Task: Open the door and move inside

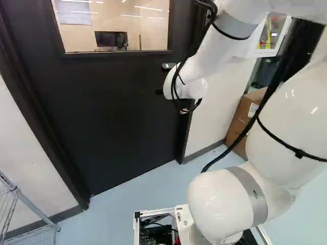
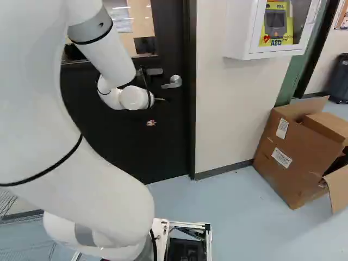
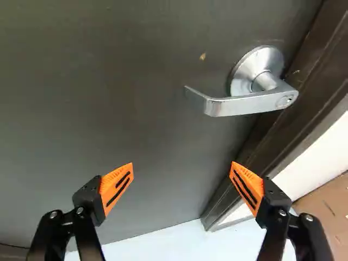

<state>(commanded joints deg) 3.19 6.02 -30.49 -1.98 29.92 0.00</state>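
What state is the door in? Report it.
Shut: the door sits within its frame, no gap showing beside the handle.

"AED" — on the yellow defibrillator in the wall cabinet; right, the cardboard box's labels — too small to read.

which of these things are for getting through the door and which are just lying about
For the job:
- black door with a window
- silver metal lever handle
- orange-padded black gripper, open

Just there:
- open brown cardboard box
- white wall cabinet holding a yellow device
- silver wire rack
- dark monitor behind the window
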